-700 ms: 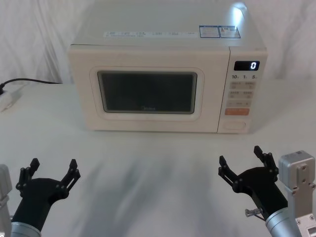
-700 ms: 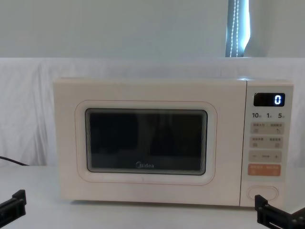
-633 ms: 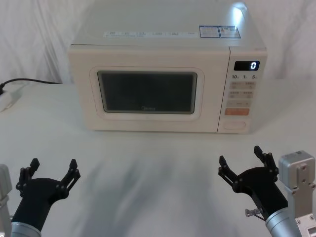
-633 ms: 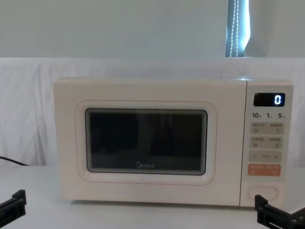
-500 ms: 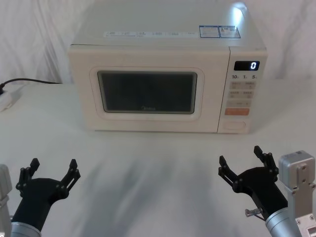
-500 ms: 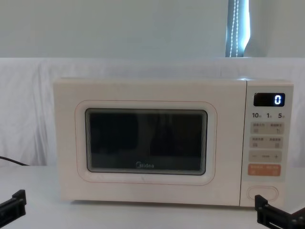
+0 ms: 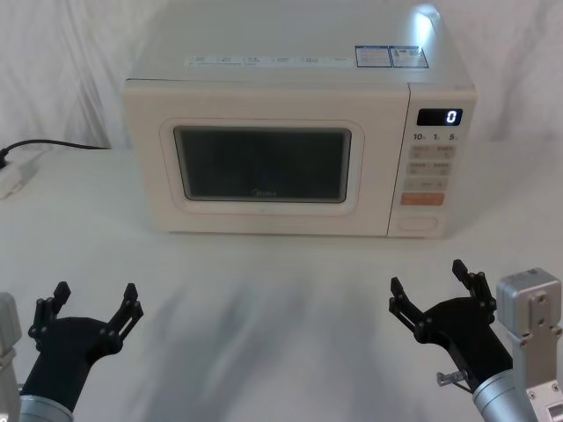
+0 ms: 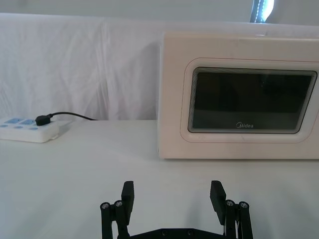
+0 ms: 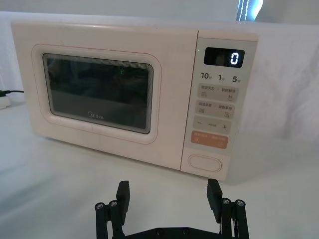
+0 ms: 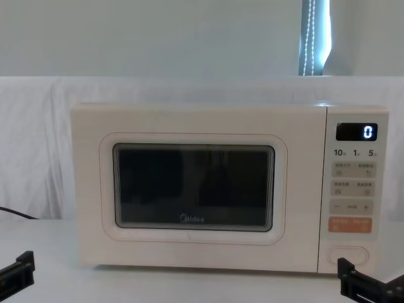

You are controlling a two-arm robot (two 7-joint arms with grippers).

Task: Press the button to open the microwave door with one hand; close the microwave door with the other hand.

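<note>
Jaws wide and empty, the right gripper [image 7: 437, 299] and left gripper [image 7: 92, 311] wait before the shut microwave door [image 7: 262, 162], the button [image 7: 417, 223] unpressed.

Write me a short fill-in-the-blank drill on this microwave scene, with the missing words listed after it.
1. The microwave door is ____.
2. The black display shows the digit ____.
3. The button sits directly below the ____ rectangular key.
4. The fingers of the left gripper and right gripper are ____, both apart from the microwave.

Missing words: shut; 0; orange; open
</note>
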